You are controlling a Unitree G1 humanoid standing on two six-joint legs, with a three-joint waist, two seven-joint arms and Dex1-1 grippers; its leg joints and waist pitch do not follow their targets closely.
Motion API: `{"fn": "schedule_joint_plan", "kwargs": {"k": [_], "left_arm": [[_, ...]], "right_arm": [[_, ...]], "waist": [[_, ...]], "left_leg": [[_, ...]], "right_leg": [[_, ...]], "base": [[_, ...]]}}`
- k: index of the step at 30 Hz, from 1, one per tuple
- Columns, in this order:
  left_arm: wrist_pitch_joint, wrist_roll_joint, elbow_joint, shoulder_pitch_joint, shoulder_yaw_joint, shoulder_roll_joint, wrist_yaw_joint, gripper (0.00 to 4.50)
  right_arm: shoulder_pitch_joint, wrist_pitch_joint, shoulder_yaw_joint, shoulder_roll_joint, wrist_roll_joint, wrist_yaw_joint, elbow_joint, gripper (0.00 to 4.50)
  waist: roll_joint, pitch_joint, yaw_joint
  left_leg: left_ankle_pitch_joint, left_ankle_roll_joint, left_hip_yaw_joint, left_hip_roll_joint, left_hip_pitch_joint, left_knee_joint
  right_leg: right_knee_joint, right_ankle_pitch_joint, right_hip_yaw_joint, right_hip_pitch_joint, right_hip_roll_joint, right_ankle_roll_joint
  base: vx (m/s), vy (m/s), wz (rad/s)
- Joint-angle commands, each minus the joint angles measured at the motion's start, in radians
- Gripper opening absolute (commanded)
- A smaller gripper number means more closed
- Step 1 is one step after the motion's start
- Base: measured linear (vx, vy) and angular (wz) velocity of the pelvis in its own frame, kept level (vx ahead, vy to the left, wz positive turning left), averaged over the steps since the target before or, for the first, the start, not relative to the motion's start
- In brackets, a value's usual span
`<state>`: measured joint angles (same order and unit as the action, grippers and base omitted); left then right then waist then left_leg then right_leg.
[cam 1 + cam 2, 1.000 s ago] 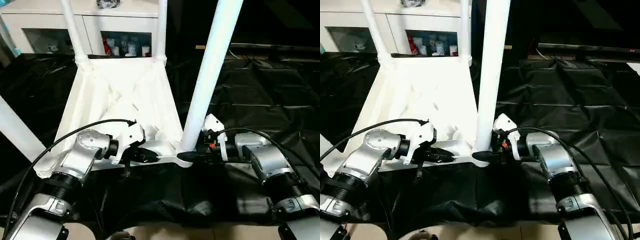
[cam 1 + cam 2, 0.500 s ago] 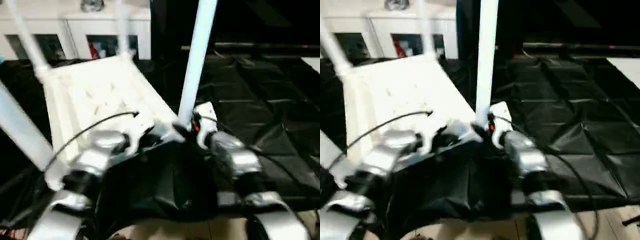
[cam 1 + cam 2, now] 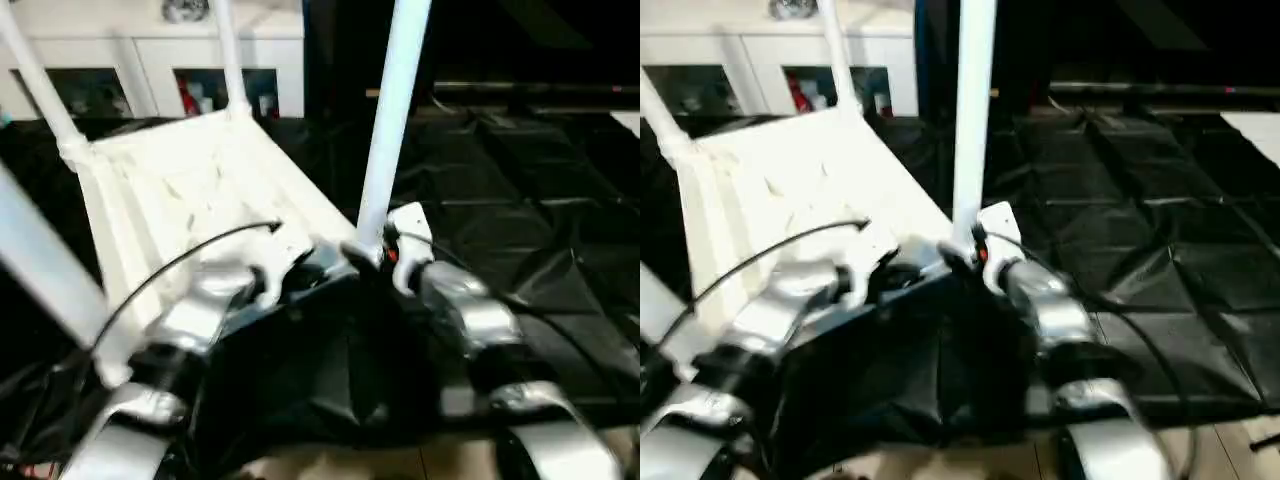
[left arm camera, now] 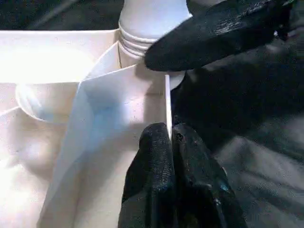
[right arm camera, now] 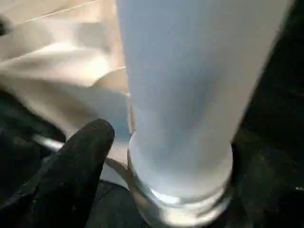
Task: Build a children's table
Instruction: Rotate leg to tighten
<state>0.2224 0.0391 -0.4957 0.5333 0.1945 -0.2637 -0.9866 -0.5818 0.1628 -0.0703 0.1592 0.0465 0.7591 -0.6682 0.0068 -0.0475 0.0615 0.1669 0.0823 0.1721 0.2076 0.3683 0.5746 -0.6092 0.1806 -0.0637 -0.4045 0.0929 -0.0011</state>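
The children's table lies upside down, its white ribbed top (image 3: 190, 190) on the black sheet. White tube legs stand up from its corners. The near right leg (image 3: 395, 110) rises right in front of me. My left gripper (image 4: 170, 137) is shut on the thin near rim of the top (image 4: 118, 95), close to that corner, also seen from above (image 3: 305, 272). My right gripper (image 3: 368, 255) is at the base of the near right leg (image 5: 180, 95). One of its fingers (image 5: 80, 161) stands beside the leg's collar with a small gap; the other finger is hidden.
A white cabinet (image 3: 150, 60) with glass doors stands behind the table. Crumpled black sheeting (image 3: 520, 200) covers the floor to the right and in front. A black cable (image 3: 190, 260) arcs over my left forearm. A strip of pale floor (image 3: 330, 465) shows at the near edge.
The whole picture has shifted and tilted. The table's far end now sits further left against the cabinet. Both grippers stay at the near right corner.
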Motion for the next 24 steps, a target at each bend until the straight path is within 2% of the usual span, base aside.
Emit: {"fn": "schedule_joint_plan", "kwargs": {"k": [1, 4, 10, 11, 14, 16, 17, 19, 21, 23, 24], "left_arm": [[-0.063, -0.059, 0.058, 0.015, 0.045, 0.038, -0.065, 0.00], [-0.075, -0.073, 0.073, 0.007, 0.046, 0.003, -0.127, 0.00], [-0.079, -0.086, 0.084, -0.001, 0.047, -0.046, -0.209, 0.00], [-0.079, -0.092, 0.084, -0.002, 0.044, -0.058, -0.233, 0.00], [-0.066, -0.100, 0.090, -0.005, 0.052, -0.079, -0.282, 0.00], [-0.056, -0.106, 0.096, -0.007, 0.057, -0.087, -0.300, 0.00], [-0.056, -0.106, 0.097, -0.006, 0.057, -0.088, -0.300, 0.00], [-0.052, -0.106, 0.097, -0.005, 0.062, -0.090, -0.301, 0.00], [-0.052, -0.103, 0.095, -0.005, 0.064, -0.089, -0.302, 0.00], [-0.053, -0.103, 0.093, -0.005, 0.065, -0.088, -0.304, 0.00], [-0.053, -0.102, 0.093, -0.006, 0.066, -0.087, -0.305, 0.00]], "right_arm": [[0.011, 0.013, -0.105, -0.033, 0.022, 0.136, 0.033, 3.96], [0.021, 0.030, -0.122, 0.024, 0.040, 0.252, 0.077, 3.96], [0.029, 0.048, -0.148, 0.092, 0.046, 0.381, 0.119, 3.96], [0.032, 0.056, -0.156, 0.106, 0.050, 0.414, 0.134, 3.96], [0.046, 0.103, -0.170, 0.130, 0.074, 0.485, 0.173, 3.96], [0.054, 0.119, -0.172, 0.136, 0.083, 0.502, 0.184, 3.71], [0.055, 0.120, -0.172, 0.135, 0.083, 0.501, 0.183, 3.63], [0.057, 0.120, -0.174, 0.135, 0.078, 0.503, 0.181, 3.52], [0.059, 0.119, -0.177, 0.136, 0.078, 0.509, 0.184, 3.22], [0.063, 0.128, -0.179, 0.137, 0.078, 0.514, 0.195, 3.18], [0.067, 0.140, -0.182, 0.139, 0.082, 0.520, 0.208, 2.99]], "waist": [[-0.005, 0.062, 0.004], [-0.005, 0.061, 0.015], [-0.006, 0.061, 0.029], [0.002, 0.060, 0.030], [0.000, 0.063, 0.036], [-0.006, 0.063, 0.041], [-0.002, 0.061, 0.043], [-0.004, 0.061, 0.046], [-0.004, 0.061, 0.047], [-0.007, 0.062, 0.048], [-0.008, 0.062, 0.048]], "left_leg": [[0.243, -0.040, 0.003, 0.016, -0.005, -0.066], [0.240, -0.047, 0.005, 0.019, -0.006, -0.065], [0.245, -0.037, 0.006, 0.021, -0.009, -0.066], [0.254, -0.033, 0.006, 0.021, -0.011, -0.066], [0.235, -0.040, 0.006, 0.021, -0.010, -0.064], [0.234, -0.043, 0.006, 0.023, -0.010, -0.065], [0.238, -0.039, 0.006, 0.023, -0.011, -0.065], [0.242, -0.031, 0.007, 0.022, -0.012, -0.065], [0.247, -0.024, 0.006, 0.022, -0.012, -0.066], [0.236, -0.024, 0.006, 0.022, -0.012, -0.066], [0.228, -0.026, 0.007, 0.021, -0.011, -0.065]], "right_leg": [[0.073, 0.196, 0.036, 0.050, 0.040, -0.216], [0.071, 0.186, 0.036, 0.051, 0.040, -0.226], [0.069, 0.198, 0.037, 0.048, 0.041, -0.225], [0.072, 0.197, 0.037, 0.046, 0.040, -0.227], [0.065, 0.155, 0.036, 0.050, 0.039, -0.239], [0.064, 0.155, 0.036, 0.050, 0.042, -0.244], [0.065, 0.170, 0.036, 0.048, 0.043, -0.245], [0.068, 0.193, 0.037, 0.047, 0.044, -0.239], [0.069, 0.207, 0.037, 0.047, 0.044, -0.231], [0.068, 0.198, 0.037, 0.048, 0.044, -0.229], [0.067, 0.192, 0.038, 0.048, 0.043, -0.228]], "base": [[0.000, 0.000, 0.00], [0.000, 0.000, 0.00], [0.000, 0.000, 0.00], [0.000, 0.000, 0.00], [0.000, 0.000, 0.00], [0.000, 0.000, 0.00], [0.000, 0.000, 0.00], [0.000, 0.000, 0.00], [0.000, 0.000, 0.00], [0.000, 0.000, 0.00], [0.000, 0.000, 0.00]]}}
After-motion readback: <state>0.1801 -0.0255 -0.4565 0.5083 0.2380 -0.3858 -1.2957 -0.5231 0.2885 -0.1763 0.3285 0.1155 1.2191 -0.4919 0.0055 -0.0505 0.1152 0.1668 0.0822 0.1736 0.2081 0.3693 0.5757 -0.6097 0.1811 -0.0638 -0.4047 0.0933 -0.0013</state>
